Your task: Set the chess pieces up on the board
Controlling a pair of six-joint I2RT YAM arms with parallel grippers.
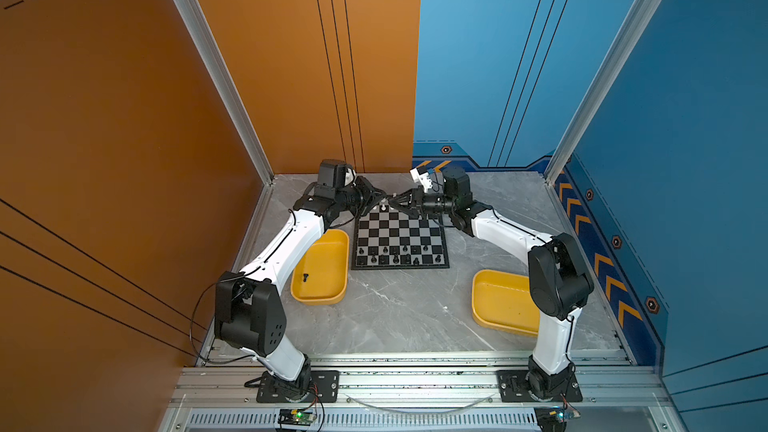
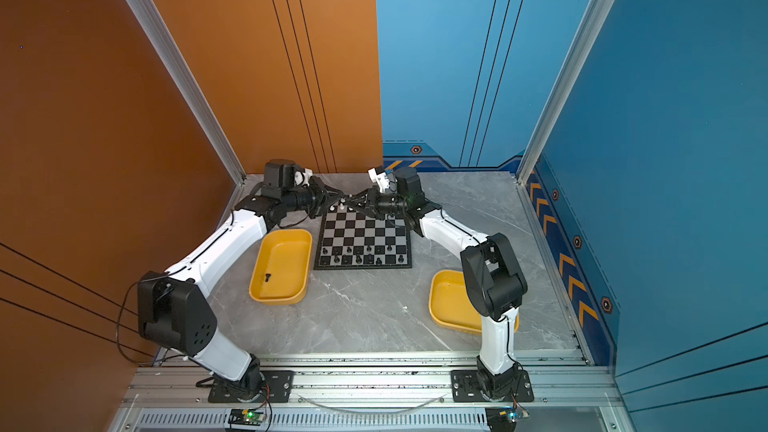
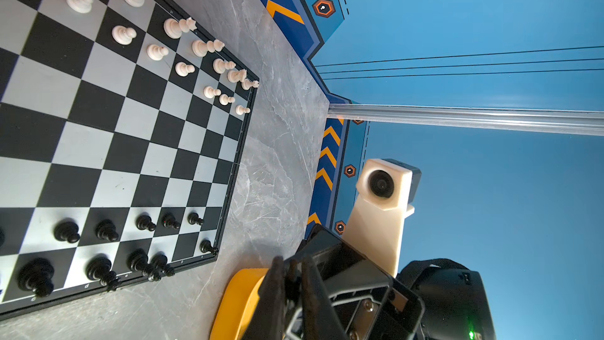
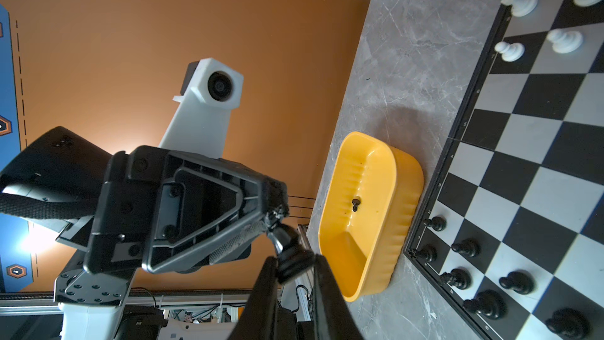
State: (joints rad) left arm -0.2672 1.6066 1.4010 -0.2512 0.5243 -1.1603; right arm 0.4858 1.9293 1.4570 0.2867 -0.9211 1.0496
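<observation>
Grey table (image 1: 407, 309) carries the board (image 1: 400, 235) between two yellow trays (image 1: 320, 299). Above the board's far edge the grippers meet: right gripper (image 4: 295, 266) clamped on a black piece (image 4: 291, 250) at its wide end, left gripper (image 4: 274, 215) pinched on its narrow end. White men (image 3: 124, 34) stand on far rows, black men (image 3: 67, 232) on near rows.

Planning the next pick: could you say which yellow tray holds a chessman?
The left tray, with one black pawn inside; the right tray shows none.

Top views overhead, wrist views seemingly low, all share board (image 1: 399, 238)
</observation>
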